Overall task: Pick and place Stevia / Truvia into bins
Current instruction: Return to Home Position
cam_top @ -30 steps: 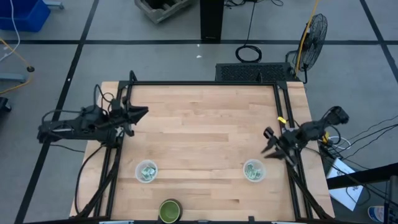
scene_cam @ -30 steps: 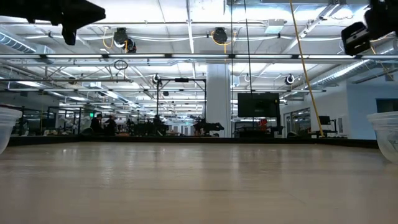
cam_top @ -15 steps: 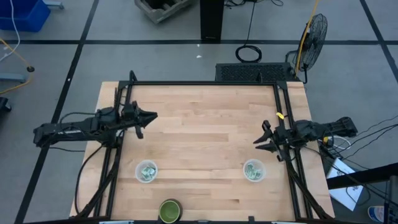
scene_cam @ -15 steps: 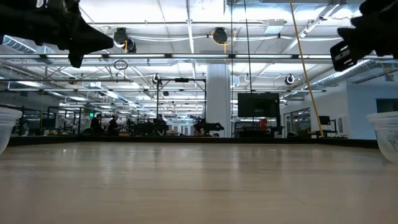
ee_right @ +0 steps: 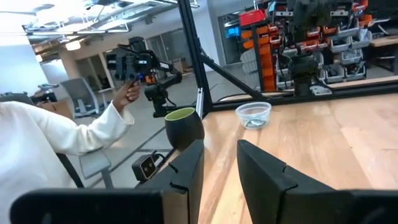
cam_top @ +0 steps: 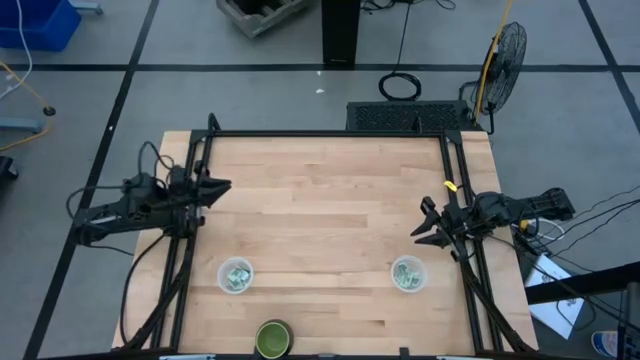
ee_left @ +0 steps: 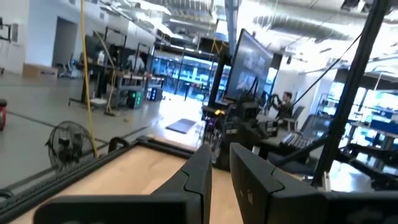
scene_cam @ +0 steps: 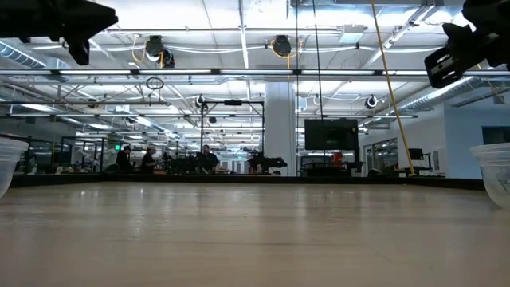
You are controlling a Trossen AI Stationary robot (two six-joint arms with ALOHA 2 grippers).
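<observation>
- Left gripper (cam_top: 222, 186) is held above the table (cam_top: 320, 200) at its left edge, fingers narrowly parted, nothing gripped.
- Right gripper (cam_top: 428, 222) is held spread and empty at the right edge.
- Stevia packets (cam_top: 407, 276) are seen inside both clear cups (cam_top: 222, 276).

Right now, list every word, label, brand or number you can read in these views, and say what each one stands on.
No text can be read in any view.
Print on the Stevia packets inside the clear cups: too small to read.
Screen of the monitor behind the table: dark, nothing legible.
Any labels on the orange storage bins on the shelves: too blurred to read.
</observation>
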